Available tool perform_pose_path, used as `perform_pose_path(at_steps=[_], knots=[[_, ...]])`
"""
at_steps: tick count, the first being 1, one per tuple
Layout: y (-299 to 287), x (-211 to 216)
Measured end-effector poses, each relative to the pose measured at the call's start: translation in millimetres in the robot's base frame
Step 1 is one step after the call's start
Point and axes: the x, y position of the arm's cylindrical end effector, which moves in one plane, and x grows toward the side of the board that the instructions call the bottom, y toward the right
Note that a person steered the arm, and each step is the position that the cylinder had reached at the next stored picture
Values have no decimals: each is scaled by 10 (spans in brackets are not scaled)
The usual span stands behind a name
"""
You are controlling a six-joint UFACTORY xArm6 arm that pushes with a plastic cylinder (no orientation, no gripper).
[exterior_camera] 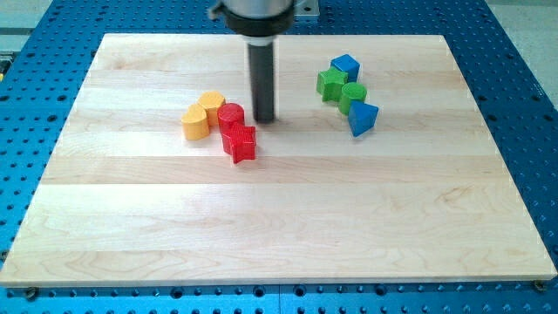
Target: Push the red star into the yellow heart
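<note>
The red star [240, 143] lies left of the board's middle, touching a red cylinder [230, 117] just above it. The yellow heart [211, 104] sits to the left of the cylinder, not touching it, about 50 px from the star. A yellow hexagon sits just above-right of the heart and up-left of the star. My tip [264, 119] stands just right of the red cylinder and up-right of the star, a small gap away from both.
A cluster at the upper right holds a blue cube [345, 66], a green star-like block [330, 84], a green cylinder [353, 95] and a blue triangular block [363, 118]. The wooden board [279, 218] rests on a blue perforated table.
</note>
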Motion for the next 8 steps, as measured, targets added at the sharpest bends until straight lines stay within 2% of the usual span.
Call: perform_pose_path(at_steps=[1, 2, 3, 7, 8], knots=[[-10, 640], [-542, 603], [-581, 512], [-638, 619], [-640, 492]])
